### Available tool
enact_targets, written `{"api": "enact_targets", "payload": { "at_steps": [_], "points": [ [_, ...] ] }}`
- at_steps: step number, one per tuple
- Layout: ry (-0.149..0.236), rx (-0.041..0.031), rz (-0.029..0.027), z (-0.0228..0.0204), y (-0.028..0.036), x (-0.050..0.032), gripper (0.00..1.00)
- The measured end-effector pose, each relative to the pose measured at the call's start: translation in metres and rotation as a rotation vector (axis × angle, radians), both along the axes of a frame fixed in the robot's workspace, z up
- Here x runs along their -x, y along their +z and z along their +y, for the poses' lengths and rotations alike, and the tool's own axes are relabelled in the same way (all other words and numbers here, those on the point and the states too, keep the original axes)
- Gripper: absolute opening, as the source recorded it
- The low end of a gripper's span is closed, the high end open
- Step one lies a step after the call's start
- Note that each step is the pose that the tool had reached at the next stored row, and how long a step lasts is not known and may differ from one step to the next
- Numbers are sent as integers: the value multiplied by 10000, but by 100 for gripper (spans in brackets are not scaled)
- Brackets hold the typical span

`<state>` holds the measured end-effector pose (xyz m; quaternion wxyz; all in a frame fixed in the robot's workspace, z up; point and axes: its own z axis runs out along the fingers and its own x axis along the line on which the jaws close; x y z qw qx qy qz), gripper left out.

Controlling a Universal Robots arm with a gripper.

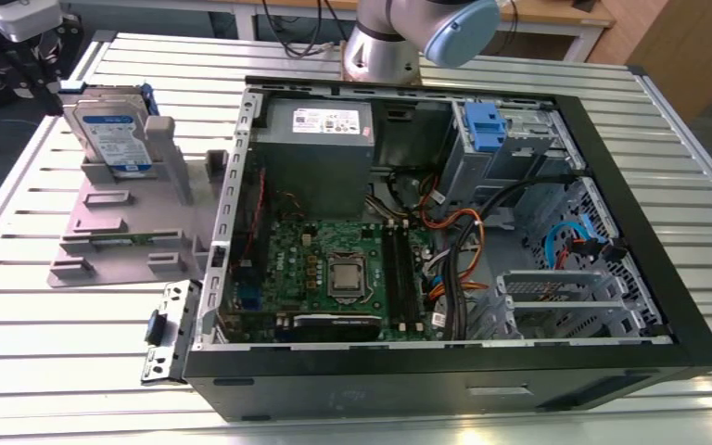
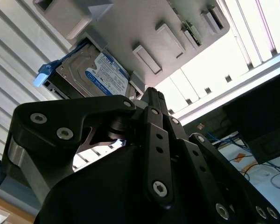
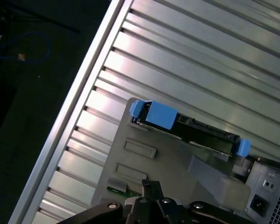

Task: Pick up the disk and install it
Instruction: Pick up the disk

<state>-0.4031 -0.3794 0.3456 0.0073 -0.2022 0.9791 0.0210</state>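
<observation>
Seemingly pressed together, gripping nothing: gripper (image 3: pixel 149 185), near disk (image 1: pixel 111 139) but apart. Disk upright in stand (image 1: pixel 121 232) on table (image 1: pixel 34 334), at the exterior view's left of open case (image 1: pixel 455 389).

Disk (image 1: pixel 114 133) upright in stand (image 1: pixel 127 243) — beside the case (image 1: pixel 369 385).

Count: one disk (image 1: pixel 111 130), one grey stand (image 1: pixel 127 236), one open computer case (image 1: pixel 369 389), one blue bracket (image 1: pixel 485 125) inside, one arm (image 1: pixel 387 42).
</observation>
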Motion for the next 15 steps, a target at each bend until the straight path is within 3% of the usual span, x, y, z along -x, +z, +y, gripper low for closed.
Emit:
{"api": "enact_targets", "payload": {
  "at_steps": [15],
  "points": [
    [566, 15, 0, 0, 0, 0, 10]
  ]
}}
